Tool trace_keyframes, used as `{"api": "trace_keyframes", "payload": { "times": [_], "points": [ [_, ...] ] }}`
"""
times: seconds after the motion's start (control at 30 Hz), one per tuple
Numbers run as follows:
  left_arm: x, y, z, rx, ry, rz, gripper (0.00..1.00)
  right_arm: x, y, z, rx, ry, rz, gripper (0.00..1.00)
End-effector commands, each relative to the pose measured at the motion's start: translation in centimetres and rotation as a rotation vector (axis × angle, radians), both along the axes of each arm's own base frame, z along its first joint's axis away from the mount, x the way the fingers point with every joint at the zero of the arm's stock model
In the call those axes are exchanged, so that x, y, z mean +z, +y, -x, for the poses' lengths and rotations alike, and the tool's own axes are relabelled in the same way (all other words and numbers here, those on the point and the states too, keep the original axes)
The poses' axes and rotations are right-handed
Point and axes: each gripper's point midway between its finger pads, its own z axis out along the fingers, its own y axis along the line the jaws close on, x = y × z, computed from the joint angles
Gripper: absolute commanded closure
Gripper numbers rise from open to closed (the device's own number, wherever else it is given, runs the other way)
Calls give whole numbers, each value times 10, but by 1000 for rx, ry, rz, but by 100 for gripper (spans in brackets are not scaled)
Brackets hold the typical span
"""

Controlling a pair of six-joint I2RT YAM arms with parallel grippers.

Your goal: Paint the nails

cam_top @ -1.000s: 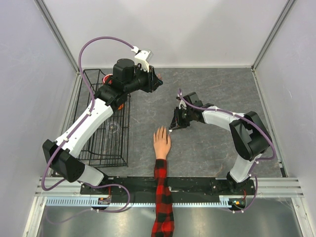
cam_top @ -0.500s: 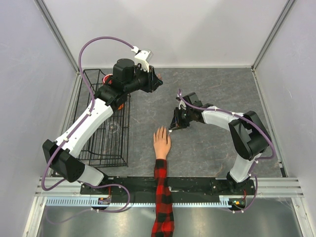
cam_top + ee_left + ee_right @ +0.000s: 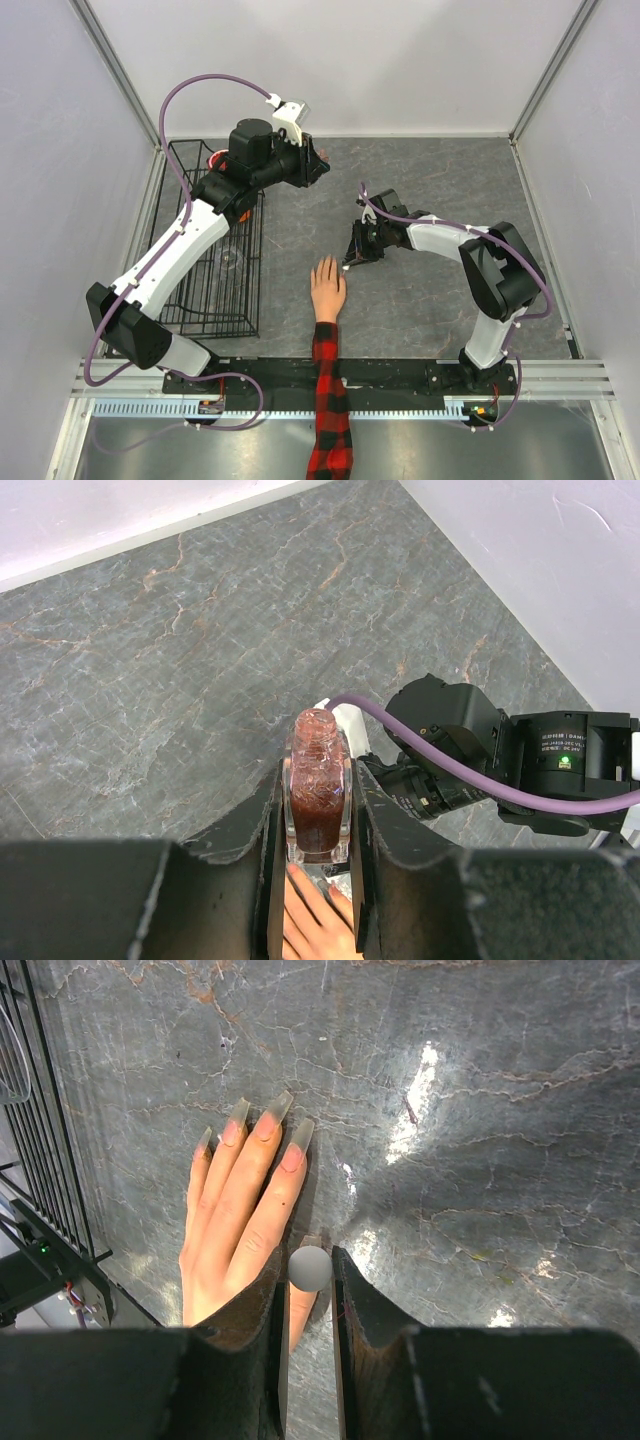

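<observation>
A peach-coloured mannequin hand (image 3: pixel 327 290) in a red-and-black plaid sleeve (image 3: pixel 330 400) lies palm down on the grey marble-patterned desk (image 3: pixel 430 180). It sits near the middle of the desk, fingers pointing to the far side. The sleeve runs back over the near edge between the two arm bases.

The nails (image 3: pixel 268 1118) are long, pink at the base and clear grey toward the tips. Four of them show in the right wrist view, lying flat against the desk.

The right gripper (image 3: pixel 308 1260) hangs just right of the fingers, its jaws clenched on a small grey round-topped piece (image 3: pixel 310 1268). In its own camera that piece sits over the right edge of the mannequin hand, nearer than the nails. Whether anything below it touches the hand cannot be told.

The left gripper (image 3: pixel 318 790) is up over the far left part of the desk, well apart from the mannequin hand. Its jaws are grasping a small clear glass bottle of reddish-brown glittery polish (image 3: pixel 317 742), which lies nearly level between them with its open neck out ahead.

A black wire basket (image 3: pixel 180 290) stands along the left side of the desk, beside the left arm.
</observation>
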Motion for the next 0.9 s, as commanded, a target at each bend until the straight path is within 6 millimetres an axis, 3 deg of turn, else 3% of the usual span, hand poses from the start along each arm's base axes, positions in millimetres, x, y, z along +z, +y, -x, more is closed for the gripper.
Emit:
{"api": "trace_keyframes", "payload": {
  "times": [0.0,0.87],
  "points": [
    [21,-5,2,-19,-35,45,98,5,8,-13,-1,-36,-16,100],
    [20,-5,2,-20,-33,40,98,16,17,-20,9,-67,-65,100]
  ]
}}
